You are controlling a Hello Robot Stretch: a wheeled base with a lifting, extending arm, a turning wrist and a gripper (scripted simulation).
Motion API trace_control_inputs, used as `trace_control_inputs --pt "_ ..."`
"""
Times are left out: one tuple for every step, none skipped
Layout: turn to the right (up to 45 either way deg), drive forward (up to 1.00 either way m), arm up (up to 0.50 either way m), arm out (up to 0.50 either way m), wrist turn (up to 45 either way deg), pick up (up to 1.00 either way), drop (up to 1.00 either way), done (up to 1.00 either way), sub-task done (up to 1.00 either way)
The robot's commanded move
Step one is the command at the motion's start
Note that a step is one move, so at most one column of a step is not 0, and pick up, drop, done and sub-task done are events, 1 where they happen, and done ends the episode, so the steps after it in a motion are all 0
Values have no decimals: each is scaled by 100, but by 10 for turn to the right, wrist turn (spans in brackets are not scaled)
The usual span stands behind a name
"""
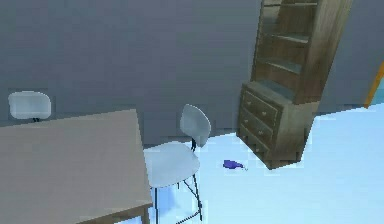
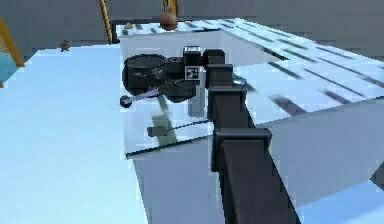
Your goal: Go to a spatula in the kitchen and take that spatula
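arm: dark, near-black square bar, built of nested box sections with stepped edges, each section narrower toward the far end. two small white squares with black marks sit on that end. gripper: dark rounded body, matt finish. fingers: thin, dark grey, one ending in a small round tip.

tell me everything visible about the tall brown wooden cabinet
The tall brown wooden cabinet stands upright on the pale blue floor by the grey wall, at the forward view's right. Its upper part is open shelves; its deeper lower part has drawers. A small purple object lies near its base, apart from it.
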Motion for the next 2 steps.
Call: trace_control_inputs --pt "0 0 -14 0 0 0 0 0 0" --pt "0 0 0 0 0 100 0 0 0"
